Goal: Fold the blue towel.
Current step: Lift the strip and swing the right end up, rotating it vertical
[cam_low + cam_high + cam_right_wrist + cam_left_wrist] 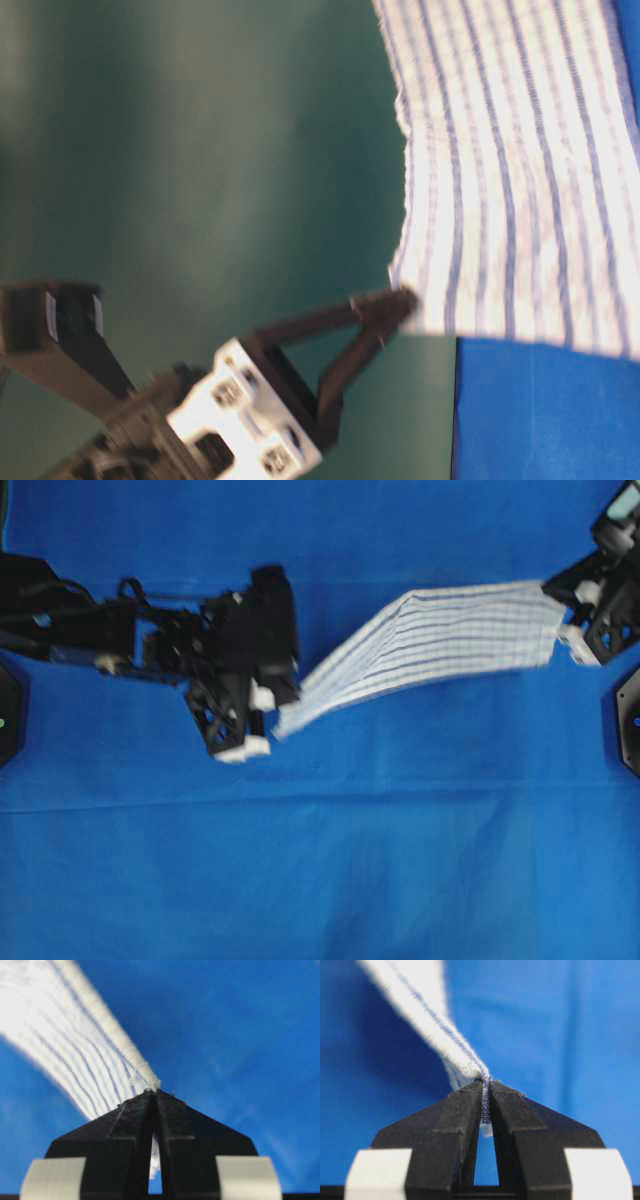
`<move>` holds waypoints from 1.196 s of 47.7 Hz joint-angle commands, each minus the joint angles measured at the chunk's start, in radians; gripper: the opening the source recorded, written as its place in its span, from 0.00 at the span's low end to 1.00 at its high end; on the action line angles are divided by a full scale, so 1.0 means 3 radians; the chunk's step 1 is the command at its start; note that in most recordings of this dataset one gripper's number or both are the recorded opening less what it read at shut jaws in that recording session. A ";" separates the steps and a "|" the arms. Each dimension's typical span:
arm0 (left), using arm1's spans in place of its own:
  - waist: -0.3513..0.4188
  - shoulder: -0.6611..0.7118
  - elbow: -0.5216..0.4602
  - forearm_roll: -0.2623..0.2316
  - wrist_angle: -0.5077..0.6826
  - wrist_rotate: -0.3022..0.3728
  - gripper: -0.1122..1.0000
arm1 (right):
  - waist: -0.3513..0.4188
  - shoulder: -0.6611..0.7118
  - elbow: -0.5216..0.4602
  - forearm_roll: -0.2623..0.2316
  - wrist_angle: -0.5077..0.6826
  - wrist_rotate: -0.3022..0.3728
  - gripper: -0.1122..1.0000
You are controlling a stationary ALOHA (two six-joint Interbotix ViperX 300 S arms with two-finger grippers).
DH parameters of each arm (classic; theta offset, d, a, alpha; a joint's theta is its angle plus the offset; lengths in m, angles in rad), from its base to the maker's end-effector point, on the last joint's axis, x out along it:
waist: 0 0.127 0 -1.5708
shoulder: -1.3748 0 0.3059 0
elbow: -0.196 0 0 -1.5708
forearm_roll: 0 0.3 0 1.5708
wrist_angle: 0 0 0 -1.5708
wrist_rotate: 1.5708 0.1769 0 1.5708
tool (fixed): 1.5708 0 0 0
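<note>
Blue-covered counter (320,880) under both arms, otherwise bare in the overhead view; dark green backdrop behind in the table-level view.

White, blue-striped towel (430,640) off the counter, strung as a band from about 8 o'clock up to 2 o'clock of the overhead view. Slight sag toward the middle, not fully taut. Appears narrower than a flat sheet would; hanging or doubled, cannot tell which.

Left claw (268,718) at the band's 8 o'clock end. In the left wrist view, left claw (485,1102) pressed together on the towel's edge, selvedge visible between the black tips, fabric running away toward 11 o'clock.

Right claw (568,625) at the 2 o'clock end, near the frame's corner. In the right wrist view, right claw (155,1097) likewise clamped on a hemmed corner, cloth spreading off toward 10 o'clock.

Table-level view: towel (520,170) hanging broad in the upper right, one claw tip at its lower corner around 6 o'clock; which arm, not certain.

Judgement: opposite ends pinched and lifted so the cloth hangs clear and straight, likely for bringing one end over onto the other. Fold not yet laid on the counter. Risk: thin edge grips, possible slip under tension.
</note>
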 commanded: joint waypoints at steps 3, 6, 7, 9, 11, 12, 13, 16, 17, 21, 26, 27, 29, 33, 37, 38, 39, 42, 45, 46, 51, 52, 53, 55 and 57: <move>-0.0174 0.0097 -0.0312 -0.0005 -0.0051 -0.0005 0.13 | -0.0205 0.0210 -0.0245 -0.0133 -0.0184 -0.0010 0.12; -0.0240 0.0174 -0.0435 0.0000 -0.0077 -0.0005 0.13 | -0.0291 0.0322 -0.0307 -0.0174 -0.0261 -0.0020 0.12; -0.0261 0.0199 -0.0481 -0.0005 -0.0092 -0.0005 0.13 | -0.0322 0.0358 -0.0327 -0.0184 -0.0291 -0.0020 0.12; -0.0302 0.0266 -0.0593 0.0000 -0.0128 0.0015 0.13 | -0.0373 0.0435 -0.0368 -0.0210 -0.0358 -0.0020 0.12; -0.0337 0.0322 -0.0675 0.0000 -0.0164 0.0031 0.13 | -0.0414 0.0501 -0.0419 -0.0240 -0.0424 -0.0020 0.12; -0.0358 0.0348 -0.0716 0.0000 -0.0184 0.0036 0.13 | -0.0435 0.0537 -0.0440 -0.0251 -0.0455 -0.0020 0.12; -0.0368 0.0383 -0.0762 0.0005 -0.0199 0.0041 0.13 | -0.0455 0.0573 -0.0460 -0.0266 -0.0486 -0.0020 0.12; -0.0404 0.0470 -0.0890 0.0005 -0.0240 0.0056 0.13 | -0.0496 0.0685 -0.0542 -0.0302 -0.0593 -0.0020 0.12; -0.0414 0.0501 -0.0931 0.0005 -0.0256 0.0056 0.13 | -0.0506 0.0716 -0.0562 -0.0312 -0.0624 -0.0020 0.12; -0.0445 0.0629 -0.1104 0.0010 -0.0281 0.0061 0.13 | -0.0542 0.0849 -0.0660 -0.0358 -0.0711 -0.0020 0.12; -0.0465 0.0823 -0.1324 0.0015 -0.0291 0.0061 0.13 | -0.0573 0.1012 -0.0787 -0.0399 -0.0757 -0.0020 0.12; -0.0470 0.0864 -0.1381 0.0015 -0.0291 0.0066 0.13 | -0.0573 0.1033 -0.0803 -0.0409 -0.0757 -0.0020 0.12; -0.0476 0.0915 -0.1437 0.0015 -0.0291 0.0066 0.13 | -0.0578 0.1069 -0.0828 -0.0414 -0.0752 -0.0020 0.12; -0.0481 0.0992 -0.1524 0.0015 -0.0291 0.0066 0.13 | -0.0593 0.1079 -0.0833 -0.0424 -0.0741 -0.0020 0.12; -0.0476 0.1069 -0.1600 0.0015 -0.0307 0.0066 0.13 | -0.0608 0.1038 -0.0803 -0.0424 -0.0711 -0.0026 0.12; -0.0476 0.1084 -0.1626 0.0015 -0.0317 0.0066 0.13 | -0.0614 0.1023 -0.0793 -0.0424 -0.0701 -0.0026 0.12; -0.0476 0.1104 -0.1641 0.0015 -0.0337 0.0061 0.13 | -0.0619 0.1002 -0.0777 -0.0419 -0.0680 -0.0026 0.12; -0.0481 0.1171 -0.1708 0.0015 -0.0419 0.0066 0.13 | -0.0644 0.0905 -0.0721 -0.0424 -0.0608 -0.0026 0.12; -0.0481 0.1263 -0.1774 0.0015 -0.0511 0.0066 0.13 | -0.0680 0.0828 -0.0670 -0.0424 -0.0547 -0.0020 0.12; -0.0481 0.1289 -0.1800 0.0015 -0.0547 0.0066 0.13 | -0.0685 0.0803 -0.0654 -0.0424 -0.0527 -0.0020 0.12; -0.0476 0.1457 -0.1923 0.0015 -0.0706 0.0066 0.13 | -0.0701 0.0731 -0.0608 -0.0424 -0.0430 -0.0026 0.12; -0.0476 0.1483 -0.1938 0.0015 -0.0736 0.0066 0.13 | -0.0695 0.0731 -0.0603 -0.0424 -0.0419 -0.0026 0.12; -0.0476 0.1508 -0.1953 0.0015 -0.0767 0.0066 0.13 | -0.0701 0.0736 -0.0608 -0.0424 -0.0414 -0.0026 0.12; -0.0470 0.1560 -0.1979 0.0015 -0.0828 0.0066 0.13 | -0.0701 0.0762 -0.0608 -0.0424 -0.0394 -0.0031 0.12; -0.0470 0.1611 -0.1999 0.0015 -0.0895 0.0061 0.13 | -0.0701 0.0818 -0.0624 -0.0424 -0.0394 -0.0041 0.12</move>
